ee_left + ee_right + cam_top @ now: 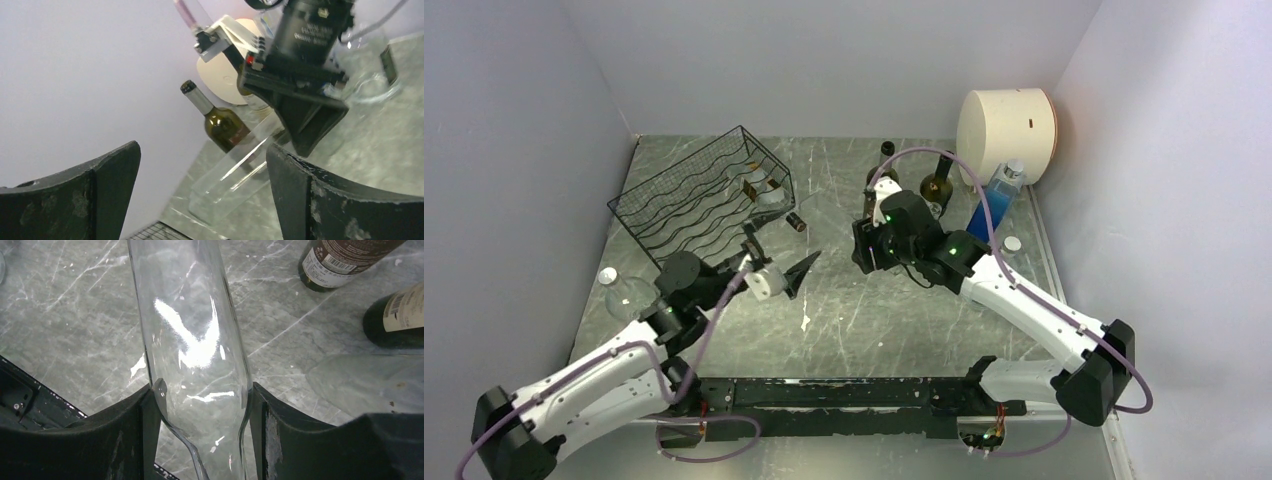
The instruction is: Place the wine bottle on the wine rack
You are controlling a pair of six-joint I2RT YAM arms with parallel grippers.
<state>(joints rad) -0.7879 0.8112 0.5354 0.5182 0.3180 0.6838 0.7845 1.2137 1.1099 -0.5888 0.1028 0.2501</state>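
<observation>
My right gripper (200,396) is shut on a clear glass wine bottle (190,335), near its shoulder, and holds it tilted above the marble table. In the top view this gripper (865,256) is right of centre; the glass hardly shows there. The left wrist view shows the same bottle (235,177) slanting down from the right gripper (307,120). My left gripper (778,257) is open and empty, between the bottle and the black wire wine rack (704,195), and points at the bottle (202,165). The rack stands at the back left with bottles (759,186) lying in it.
Dark wine bottles (938,185) (886,150) stand at the back, beside a blue bottle (996,205) and a white drum (1006,124). A clear bottle (627,296) is at the left edge. A small dark piece (796,222) lies by the rack. A clear bottle with a white cap (1012,243) stands on the right.
</observation>
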